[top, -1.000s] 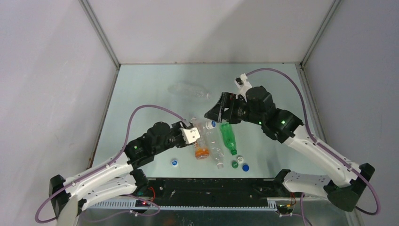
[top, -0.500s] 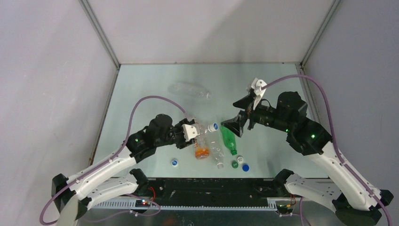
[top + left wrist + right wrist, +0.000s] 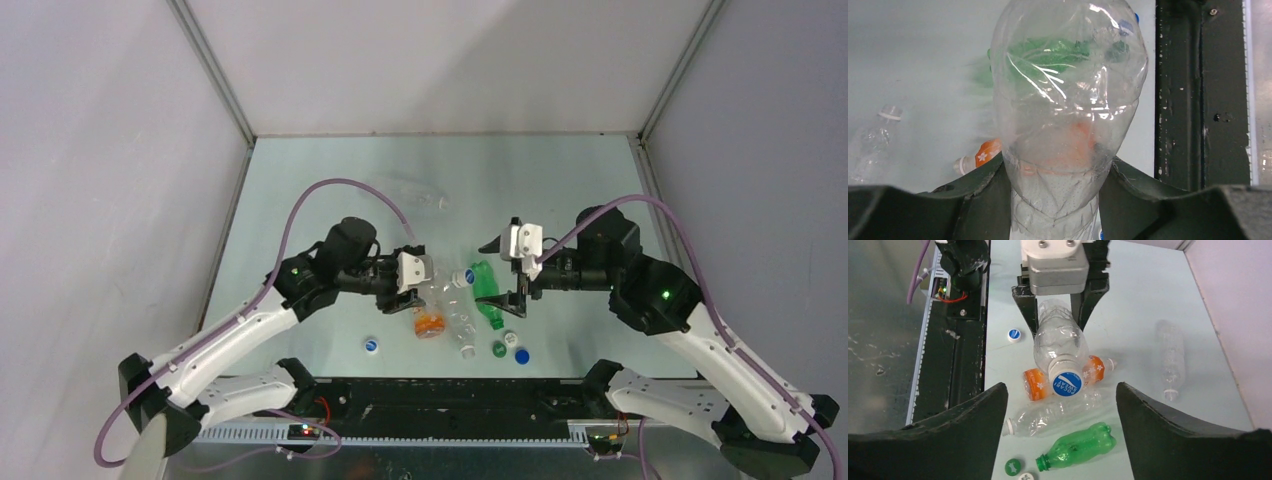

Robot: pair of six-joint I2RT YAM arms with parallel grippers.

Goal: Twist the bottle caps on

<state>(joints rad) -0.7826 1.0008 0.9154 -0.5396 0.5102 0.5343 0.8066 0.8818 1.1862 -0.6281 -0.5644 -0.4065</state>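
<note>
Since one second ago the right gripper point(image 3: 503, 275) has drawn back from the neck of the bottle, turned, and now stands just to the right of it, with its two fingers wide apart and nothing between them. At the centre, the clear bottle point(image 3: 1060, 342) is held above the table point(image 3: 560, 180) by the left gripper point(image 3: 1058, 307), whose fingers are closed on its lower body, one on each side. Its neck points toward the right gripper. On that neck sits the blue-and-white cap point(image 3: 1067, 382), which faces the right wrist camera; whether it is screwed down fully I cannot tell. Under the held bottle lies the orange bottle point(image 3: 1035, 382) on its side, and touching it is a second clear bottle point(image 3: 1048, 415), also lying and with no cap. Just beside this one is the green bottle point(image 3: 1078, 442), lying with an open neck. Near its mouth, at the near edge of the table, rest the green cap point(image 3: 1012, 466), a white cap point(image 3: 510, 338) and a blue cap point(image 3: 521, 355), close together. A loose blue-and-white cap point(image 3: 1014, 334) lies apart from them, on the left side. Well apart, toward the far side, a third clear bottle point(image 3: 1170, 357) lies alone.
</note>
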